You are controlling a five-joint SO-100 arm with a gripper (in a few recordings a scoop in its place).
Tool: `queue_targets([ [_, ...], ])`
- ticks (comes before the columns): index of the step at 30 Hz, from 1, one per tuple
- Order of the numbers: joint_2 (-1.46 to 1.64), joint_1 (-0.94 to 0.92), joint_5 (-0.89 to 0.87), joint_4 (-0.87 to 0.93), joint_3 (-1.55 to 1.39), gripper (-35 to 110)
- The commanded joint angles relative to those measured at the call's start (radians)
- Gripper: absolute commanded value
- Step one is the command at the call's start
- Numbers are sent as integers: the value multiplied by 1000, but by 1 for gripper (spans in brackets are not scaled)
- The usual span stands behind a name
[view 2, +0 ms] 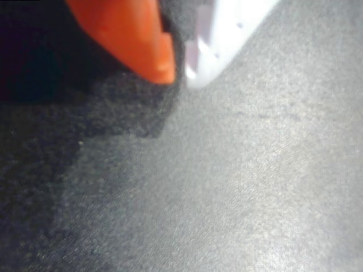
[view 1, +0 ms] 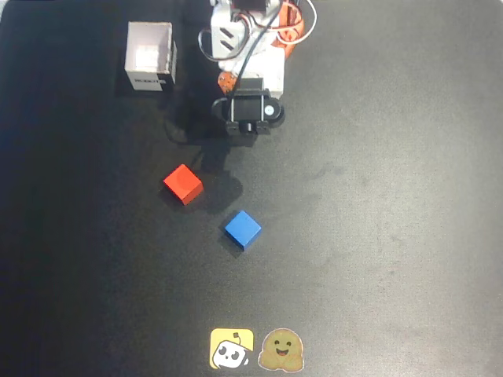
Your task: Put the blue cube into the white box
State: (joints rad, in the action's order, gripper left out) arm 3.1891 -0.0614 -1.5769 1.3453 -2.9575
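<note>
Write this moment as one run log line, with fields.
gripper: shut, holds nothing | blue cube: on mat, untouched | red cube: on mat | white box: upright, no cube inside

We see the small bright blue solid cube (view 1: 243, 229) lying flat on the black mat (view 1: 393, 236), near its middle and a little toward the mat's near edge in the overhead view, turned so its corners point at the edges. The small square white box with thin walls (view 1: 150, 56) stands upright and open near the mat's far left corner, pale inside, a black text label on its near side. The two lie well apart.
</note>
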Motion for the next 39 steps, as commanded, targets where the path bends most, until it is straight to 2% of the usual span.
queue_targets([
  [1, 6, 0, -5, 3, 3, 0],
  [18, 6, 0, -8, 3, 3, 0],
  [26, 3, 8, 21, -60, 66, 0],
  [33, -491, -46, 156, -107, 465, 0],
  [39, -862, -80, 265, -239, 701, 0],
])
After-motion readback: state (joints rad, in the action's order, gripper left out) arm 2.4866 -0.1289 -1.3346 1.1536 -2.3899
